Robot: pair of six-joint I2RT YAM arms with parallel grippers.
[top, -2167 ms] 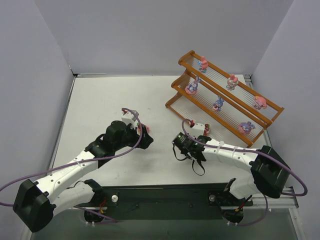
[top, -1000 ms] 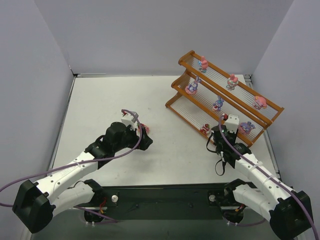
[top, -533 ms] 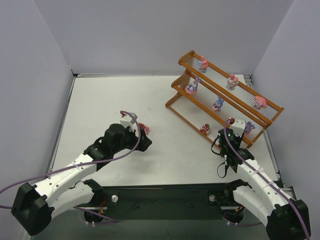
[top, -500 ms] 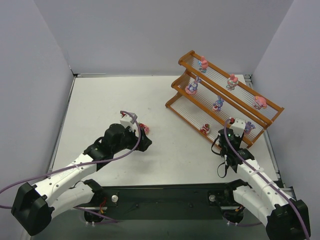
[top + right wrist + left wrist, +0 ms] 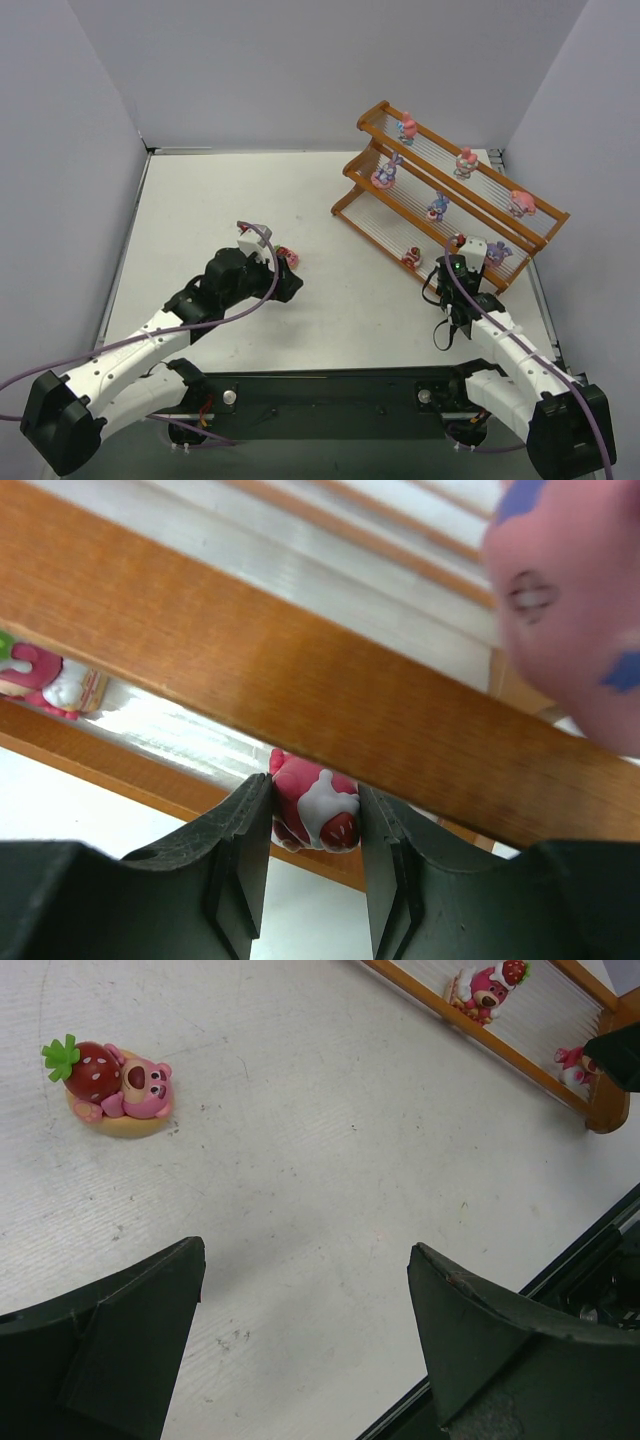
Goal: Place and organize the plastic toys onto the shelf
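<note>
The shelf (image 5: 372, 232) stands at the back right with several plastic toys on its tiers. One pink-and-red toy (image 5: 410, 257) sits on the lowest tier. My right gripper (image 5: 462, 244) is at the lowest tier's right part, shut on a small pink-and-red toy (image 5: 318, 815) that hangs just under a wooden rail (image 5: 300, 680). Another toy, a pink bear with a strawberry (image 5: 118, 1085), lies on the table. My left gripper (image 5: 305, 1255) hovers just short of it, open, with nothing between its fingers.
A blurred pink-and-purple toy (image 5: 570, 610) sits on the tier above my right gripper. Grey walls close in the white table (image 5: 220, 200) on three sides. The black base bar (image 5: 330, 390) runs along the near edge.
My right arm has swung from the table's middle over to the shelf's lower right end with the toy in its jaws. The left arm has barely moved.
</note>
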